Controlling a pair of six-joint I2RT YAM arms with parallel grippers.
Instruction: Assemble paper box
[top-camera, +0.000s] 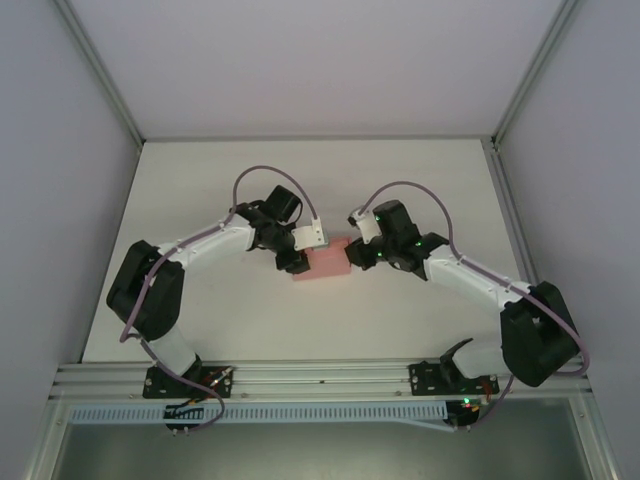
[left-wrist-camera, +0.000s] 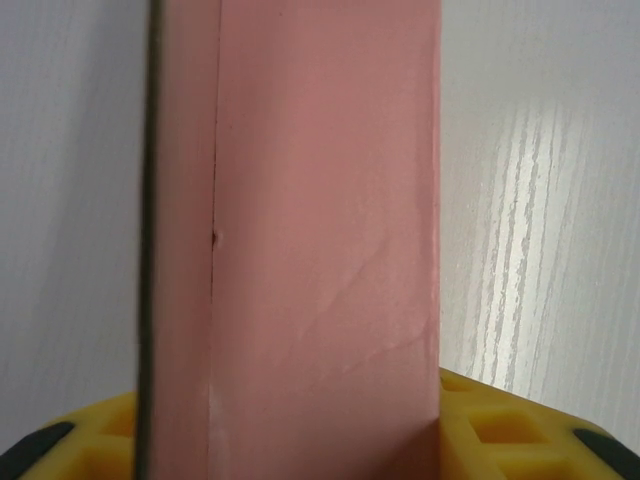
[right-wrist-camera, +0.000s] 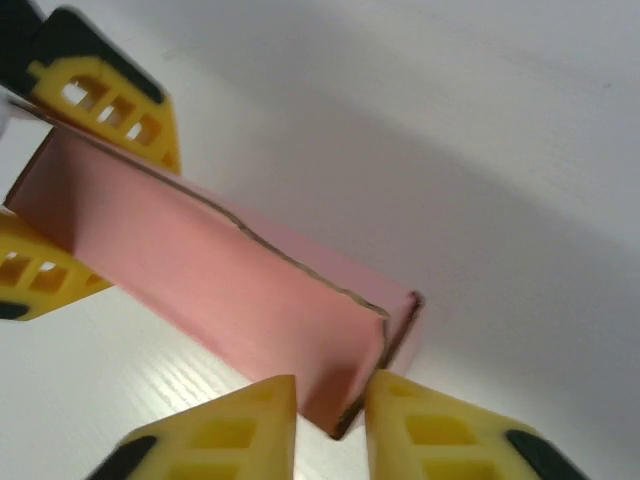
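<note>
**A:** Pink card, folded into a long, shallow shape: the paper box (top-camera: 325, 262) is held up above the middle of the tabletop (top-camera: 420, 180), well away from every edge, with an arm at each end.

**B:** And which arm has hold of it?

**A:** The left gripper (top-camera: 296, 264) pinches the left end, one yellow finger (right-wrist-camera: 110, 105) on each long side. The right gripper (right-wrist-camera: 330, 415) sits at the other end, its jaws a narrow slit apart, and the box's end corner dips into that slit. Whether they press on the card cannot be told.

**B:** So the step is closing that right end?

**A:** That is the likely reading. The end flap (right-wrist-camera: 400, 330) stands a little proud, with a dark line around it. The long seam (right-wrist-camera: 290, 265) along the top runs wavy rather than flush.

**B:** What makes it go well?

**A:** The left gripper should only steady the box. A harder squeeze would buckle thin card, and the wall in its wrist view shows faint creases. The right gripper would do best to push the flap straight along the box's length, square to the end, so the tab slides inside the wall and not over it. A slanted push could skew the box in the left grip or spring the seam wider.
</note>
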